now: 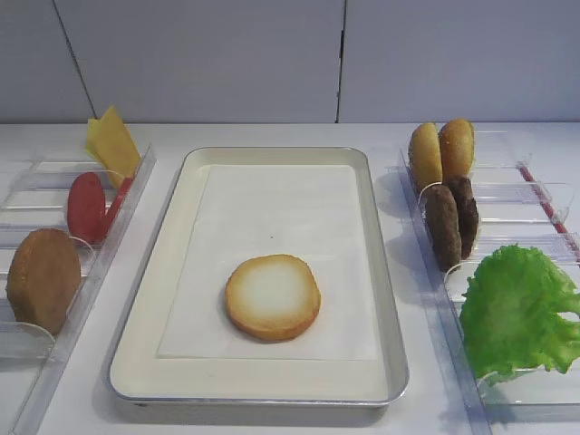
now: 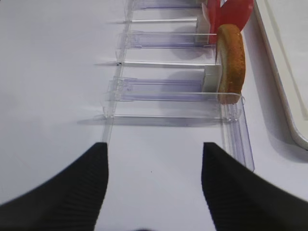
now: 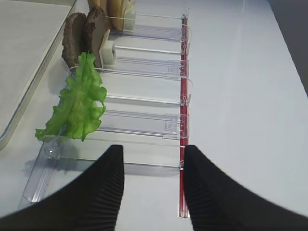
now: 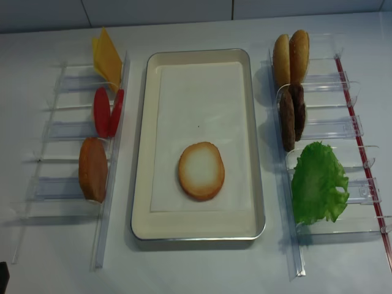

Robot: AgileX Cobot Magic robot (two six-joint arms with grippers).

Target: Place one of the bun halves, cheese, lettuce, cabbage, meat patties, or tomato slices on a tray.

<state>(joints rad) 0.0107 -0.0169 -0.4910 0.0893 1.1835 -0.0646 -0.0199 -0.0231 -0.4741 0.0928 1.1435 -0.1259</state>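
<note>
On the tray (image 1: 181,299), near its front end, a pale-faced bun half (image 1: 273,296) lies flat on the paper liner (image 1: 281,217), so one placement looks done. Cheese (image 1: 112,141), tomato slices (image 1: 88,207), patties (image 1: 452,220) and lettuce (image 1: 519,310) stand in the side bins. Both tools, left (image 2: 154,166) and right (image 3: 153,168), hang apart and empty over the surface, clear of everything.

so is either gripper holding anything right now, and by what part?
Nothing is held. The left gripper and right gripper are both open with nothing between their fingers; the bun half lies free on the tray.
</note>
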